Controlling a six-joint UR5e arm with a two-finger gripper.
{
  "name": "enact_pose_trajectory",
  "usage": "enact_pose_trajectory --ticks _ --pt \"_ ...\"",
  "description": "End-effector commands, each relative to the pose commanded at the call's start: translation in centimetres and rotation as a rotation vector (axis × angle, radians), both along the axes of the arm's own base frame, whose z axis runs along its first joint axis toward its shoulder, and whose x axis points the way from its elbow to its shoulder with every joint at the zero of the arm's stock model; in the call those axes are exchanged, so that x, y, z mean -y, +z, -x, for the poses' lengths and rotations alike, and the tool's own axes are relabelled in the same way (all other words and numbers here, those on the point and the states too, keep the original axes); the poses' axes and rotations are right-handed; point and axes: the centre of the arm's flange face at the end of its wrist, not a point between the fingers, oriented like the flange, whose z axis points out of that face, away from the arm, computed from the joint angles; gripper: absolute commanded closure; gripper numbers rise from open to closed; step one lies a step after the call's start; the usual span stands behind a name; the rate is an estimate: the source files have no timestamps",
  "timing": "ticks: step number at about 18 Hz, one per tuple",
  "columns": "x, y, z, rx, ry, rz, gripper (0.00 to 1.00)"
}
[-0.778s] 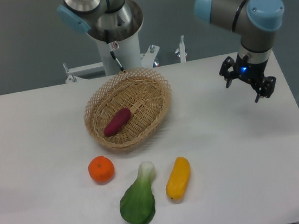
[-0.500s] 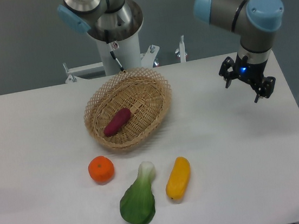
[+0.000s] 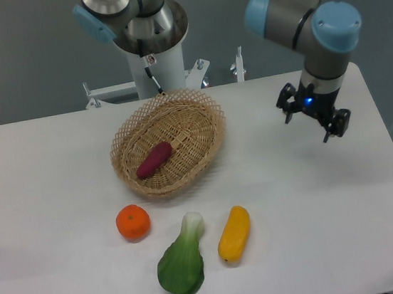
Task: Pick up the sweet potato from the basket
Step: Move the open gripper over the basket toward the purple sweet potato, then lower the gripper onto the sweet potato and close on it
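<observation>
A maroon sweet potato (image 3: 154,159) lies slantwise on the floor of the light tan wicker basket (image 3: 200,114), left of the table's middle. My gripper (image 3: 307,127) hangs well to the right of the basket, above the white table, with its two black fingers spread apart and nothing between them. It stands open and far from the sweet potato.
In front of the basket lie a round orange fruit (image 3: 132,222), a green leafy vegetable (image 3: 182,260) and a yellow oblong vegetable (image 3: 234,233). The arm's base column (image 3: 153,48) rises behind the basket. The table's right edge runs close to the gripper.
The gripper and its wrist have shifted a little to the left, toward the basket. The produce and basket have not moved.
</observation>
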Motion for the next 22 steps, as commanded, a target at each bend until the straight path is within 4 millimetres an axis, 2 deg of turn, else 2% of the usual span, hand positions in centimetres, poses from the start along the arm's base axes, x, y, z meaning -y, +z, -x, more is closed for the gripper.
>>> enact_pose_trajectory --ticks 1,9,11,15,17,20,22 --pt "-0.5 -0.1 -1.0 0.008 -0.014 -0.002 0.0" --pt "-5.3 -0.1 -13.8 0.038 -0.073 0.01 0.0" --pt "-6.8 -1.0 -16.7 0.057 -0.074 0.025 0.0" --pt "-8.0 -3.6 -22.0 0.094 -0.087 0.066 0.0" --pt "-7.6 -4.8 -23.6 0.092 -0.083 0.067 0.0" --pt "-7.0 -6.3 -24.3 0.096 -0.071 0.073 0.0" --pt "-7.0 -7.1 -25.6 0.11 -0.08 0.089 0.0"
